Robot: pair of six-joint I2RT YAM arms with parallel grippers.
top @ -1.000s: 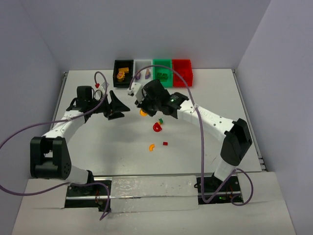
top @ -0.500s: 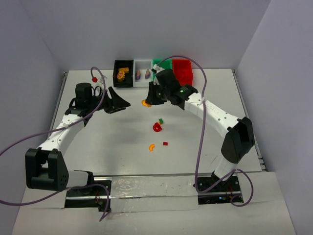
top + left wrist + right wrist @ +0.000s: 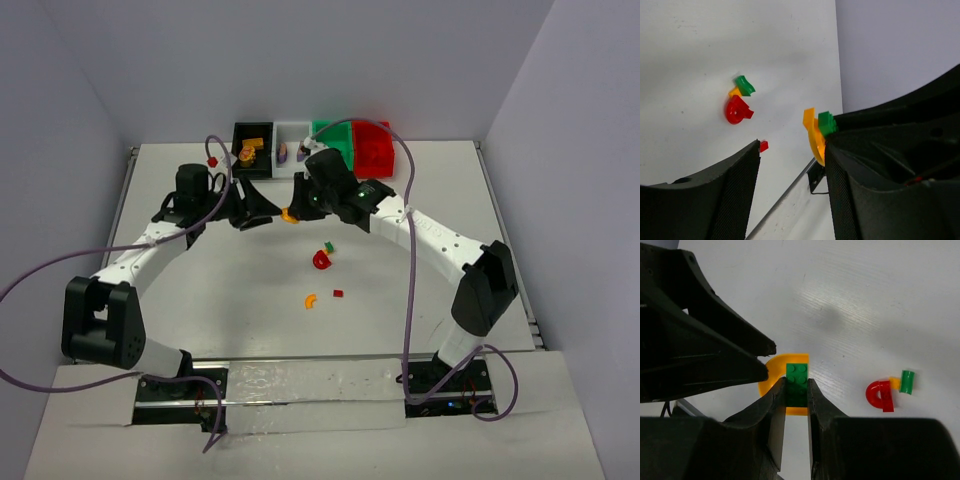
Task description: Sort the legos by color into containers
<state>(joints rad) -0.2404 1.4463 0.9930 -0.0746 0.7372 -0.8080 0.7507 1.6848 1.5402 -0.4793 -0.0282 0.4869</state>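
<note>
Right gripper (image 3: 796, 386) is pinching a glossy green studded brick (image 3: 797, 374) snapped onto a smooth orange quarter-ring (image 3: 774, 367). The brick's long axis is running along the fingers, above the table (image 3: 450, 200) near the white bin (image 3: 291, 135) at its far edge. Left gripper (image 3: 792, 165), jaws apart, is sitting with one finger just beside the ring, having moved in from the left since the earlier frame.

The slim left arm (image 3: 140, 250) and right arm (image 3: 430, 235) are wearing white shells between chunky black joint blocks. A thin purple cable (image 3: 40, 275) is running along each. A small green light (image 3: 364, 187) is glowing behind the matte black right hand (image 3: 796, 387). The left hand (image 3: 792, 142) is showing finely cross-hatched black fingers (image 3: 740, 200).
</note>
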